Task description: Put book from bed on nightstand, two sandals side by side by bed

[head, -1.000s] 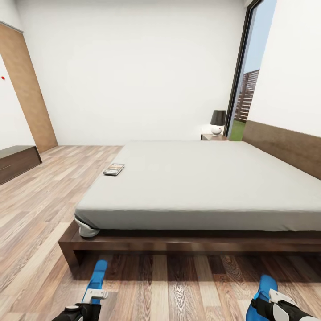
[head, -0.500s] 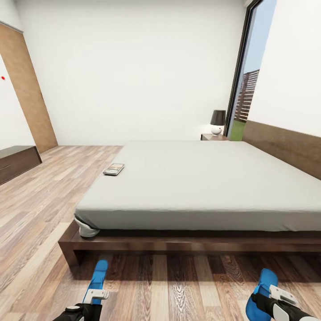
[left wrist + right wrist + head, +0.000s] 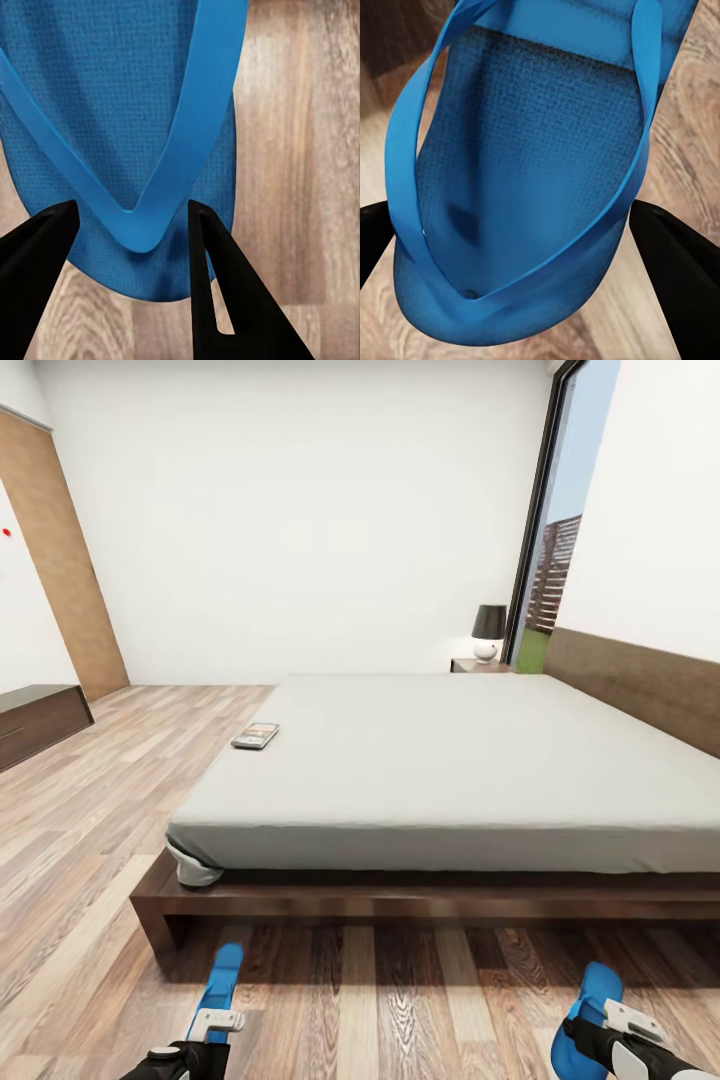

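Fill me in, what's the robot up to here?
It stands at the side of the low dark-framed bed with a bright blue flip-flop at each gripper. The left gripper straddles the left sandal low over the plank floor, jaws open. The right gripper brackets the right sandal, grip unclear. The small dark paperback lies on the grey mattress, untouched.

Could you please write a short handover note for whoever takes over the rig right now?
Left gripper: fingers straddle the left sandal; grip unclear.
Right gripper: fingers either side of the right sandal; grip unclear.
Both sandals are by the bed frame, far apart.
The book lies on the mattress edge; a nightstand stands beyond the bed.
Done: nothing.
Left: pair the sandals, move the book.
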`<state>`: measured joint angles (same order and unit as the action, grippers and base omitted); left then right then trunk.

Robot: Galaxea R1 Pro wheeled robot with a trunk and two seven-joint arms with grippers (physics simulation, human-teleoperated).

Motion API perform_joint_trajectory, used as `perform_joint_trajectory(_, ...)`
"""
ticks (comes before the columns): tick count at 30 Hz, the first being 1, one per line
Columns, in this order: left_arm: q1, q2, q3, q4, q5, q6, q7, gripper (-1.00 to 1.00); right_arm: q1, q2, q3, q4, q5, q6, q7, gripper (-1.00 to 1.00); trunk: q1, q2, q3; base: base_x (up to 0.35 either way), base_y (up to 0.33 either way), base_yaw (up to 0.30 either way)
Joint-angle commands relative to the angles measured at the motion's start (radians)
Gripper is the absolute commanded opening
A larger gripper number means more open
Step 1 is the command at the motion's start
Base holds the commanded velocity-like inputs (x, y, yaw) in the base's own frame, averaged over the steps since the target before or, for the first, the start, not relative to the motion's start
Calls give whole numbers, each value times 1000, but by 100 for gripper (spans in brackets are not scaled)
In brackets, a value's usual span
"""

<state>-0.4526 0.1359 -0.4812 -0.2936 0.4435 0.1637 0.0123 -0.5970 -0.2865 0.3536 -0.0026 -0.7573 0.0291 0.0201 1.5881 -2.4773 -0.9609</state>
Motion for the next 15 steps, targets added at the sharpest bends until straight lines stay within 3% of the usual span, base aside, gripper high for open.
perform_joint_trajectory(1,0,-1,-5,-2,6,5,1,-100,-1,0,8,0,-10,3,2,-100,4,-8,-4,0,0,0)
perform_joint_trajectory(4,0,-9,-5,-2,6,5,1,-100,-1,-2,7,-2,-10,4,14,-100,12,-23,-14,0,0,0)
perform_joint_trajectory(6,0,-10,-5,-2,6,5,1,-100,-1,-16,6,-2,-11,5,84,-100,13,-23,-22,0,0,0)
perform_joint_trajectory(8,0,-10,-5,-2,6,5,1,-100,0,-75,6,2,-11,12,297,-100,14,-24,-30,0,0,0)
perform_joint_trajectory(9,0,-11,-5,-2,6,5,1,-100,0,-119,5,5,-12,15,468,-100,15,-24,-33,0,0,0)
perform_joint_trajectory(10,0,-11,-5,-2,6,5,1,-100,0,-141,5,6,-12,16,571,-100,15,-24,-37,0,0,0)
perform_joint_trajectory(13,0,-12,-5,-2,6,5,1,-100,0,-177,5,9,-13,18,871,-100,16,-25,-49,0,0,0)
perform_joint_trajectory(15,0,-12,-5,-2,6,5,1,-100,0,-182,5,11,-13,18,951,-100,17,-25,-57,0,0,0)
